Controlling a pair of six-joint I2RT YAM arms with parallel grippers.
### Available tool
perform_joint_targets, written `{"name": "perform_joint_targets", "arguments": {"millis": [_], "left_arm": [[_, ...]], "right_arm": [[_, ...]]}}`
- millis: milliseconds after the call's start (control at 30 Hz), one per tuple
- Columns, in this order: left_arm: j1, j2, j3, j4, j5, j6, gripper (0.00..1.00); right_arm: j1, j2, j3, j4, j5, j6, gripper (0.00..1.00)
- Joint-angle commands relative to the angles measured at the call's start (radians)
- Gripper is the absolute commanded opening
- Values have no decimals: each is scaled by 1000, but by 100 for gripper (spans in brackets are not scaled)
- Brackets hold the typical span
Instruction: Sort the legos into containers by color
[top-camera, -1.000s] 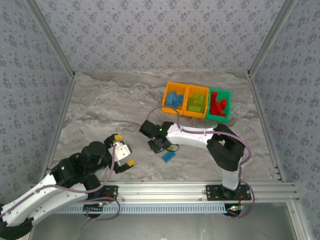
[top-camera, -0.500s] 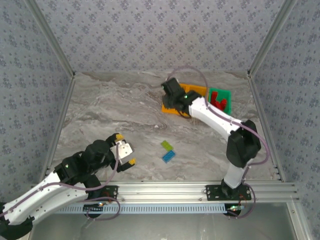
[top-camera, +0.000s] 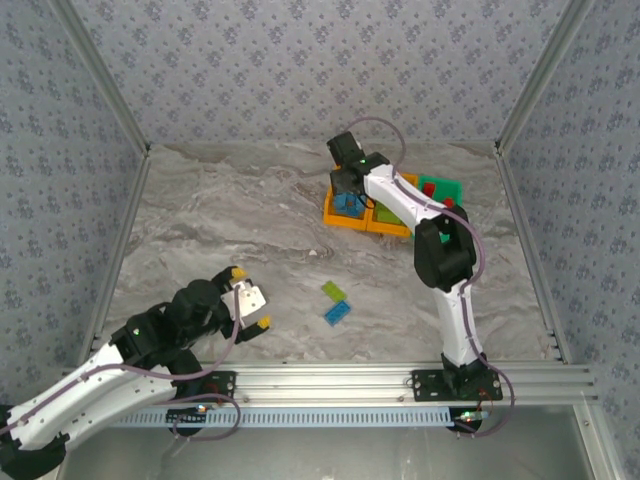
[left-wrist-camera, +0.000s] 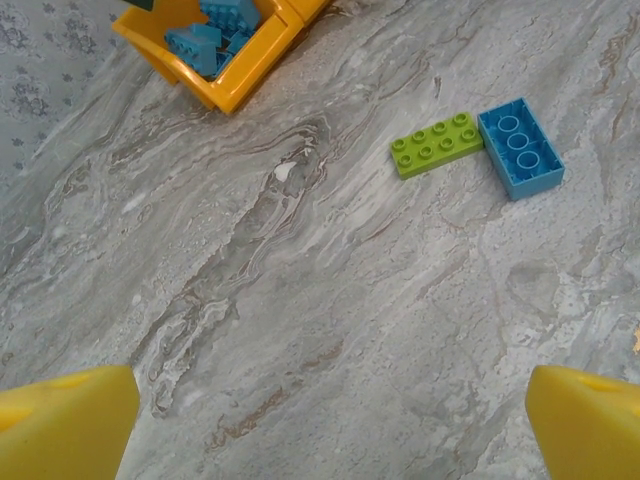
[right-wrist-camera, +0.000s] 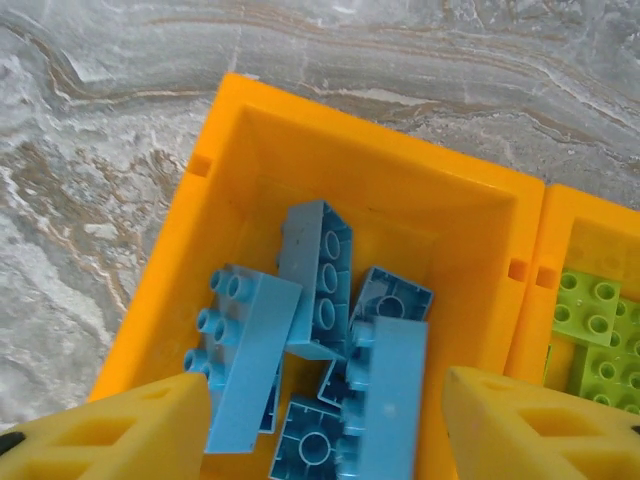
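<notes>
Right claw (right-wrist-camera: 320, 440) was spread open and empty over the left orange bin (right-wrist-camera: 370, 190), which held a pile of light blue bricks (right-wrist-camera: 315, 290). Lime bricks (right-wrist-camera: 592, 305) sat in the middle orange bin (right-wrist-camera: 585, 225). Green bin (top-camera: 441, 186) was partly behind the arm. Left claw (left-wrist-camera: 320, 420) was open and empty above the worktop (left-wrist-camera: 300, 300). One lime brick (left-wrist-camera: 436, 146), studs up, and one blue brick (left-wrist-camera: 520, 148), hollow side up, lay loose there, touching.
</notes>
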Motion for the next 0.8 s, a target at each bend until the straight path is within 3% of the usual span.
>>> {"name": "perform_joint_targets", "arguments": {"millis": [0, 100, 333, 533, 667, 767], "left_arm": [[4, 12, -1, 21, -3, 10, 99], [4, 22, 2, 16, 7, 4, 99], [4, 36, 18, 23, 18, -58, 99], [4, 233, 190, -4, -118, -508, 95], [-4, 417, 241, 82, -37, -773, 96], [-25, 562, 272, 162, -19, -1001, 95]], "right_arm": [[13, -86, 30, -64, 22, -6, 67], [33, -199, -66, -36, 26, 6, 67], [135, -589, -483, 79, -30, 46, 74], [189, -911, -840, 78, -254, 145, 83], [182, -1111, -1004, 73, -330, 196, 88], [163, -1261, -1077, 10, -280, 241, 92]]}}
